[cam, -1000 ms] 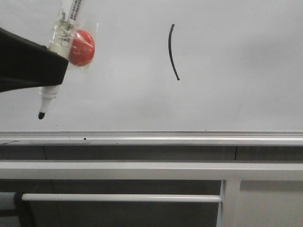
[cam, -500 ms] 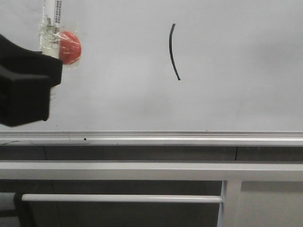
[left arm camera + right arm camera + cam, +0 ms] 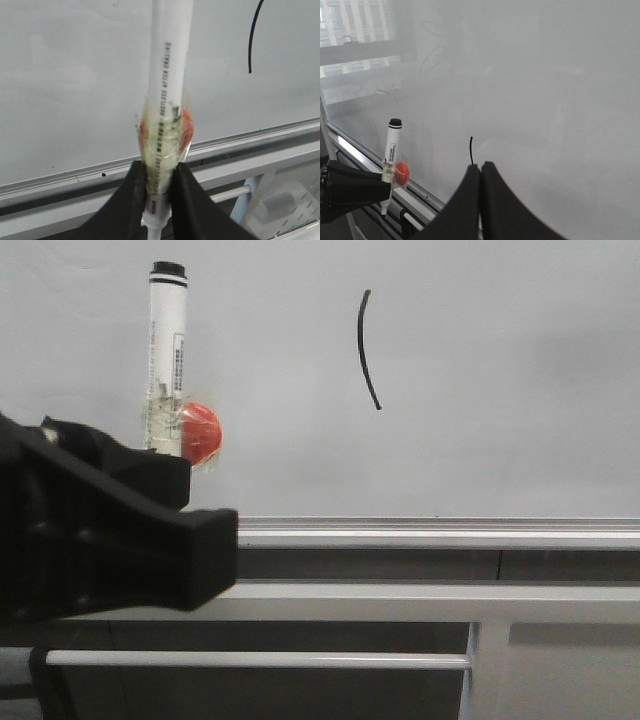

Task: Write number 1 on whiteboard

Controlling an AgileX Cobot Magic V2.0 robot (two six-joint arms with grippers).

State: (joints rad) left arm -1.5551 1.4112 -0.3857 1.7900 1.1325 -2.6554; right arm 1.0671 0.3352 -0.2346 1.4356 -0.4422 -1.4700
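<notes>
While the stroke sits finished on the board, this is how the room looks.

Whiteboard (image 3: 500, 370): big, white and glossy, filling the upper part of the front view, with a silver rail (image 3: 430, 532) along its lower edge.
Number 1 (image 3: 364, 348): a thin black line, roughly upright and slightly bowed, drawn on the whiteboard above the rail and well to the right of the pen.
Marker pen (image 3: 165, 360): white barrel standing upright, black end on top, with a red blob (image 3: 199, 431) taped to its side; its writing tip points down, clear of the stroke.
Left pincer (image 3: 156, 192): black fingers clamped on the marker pen's lower barrel, low at the left of the front view, in front of the rail.
Right pincer (image 3: 480, 172): fingers pressed together with nothing between them, held off the whiteboard.
Frame bars (image 3: 400, 602): grey-white, running below the rail.
</notes>
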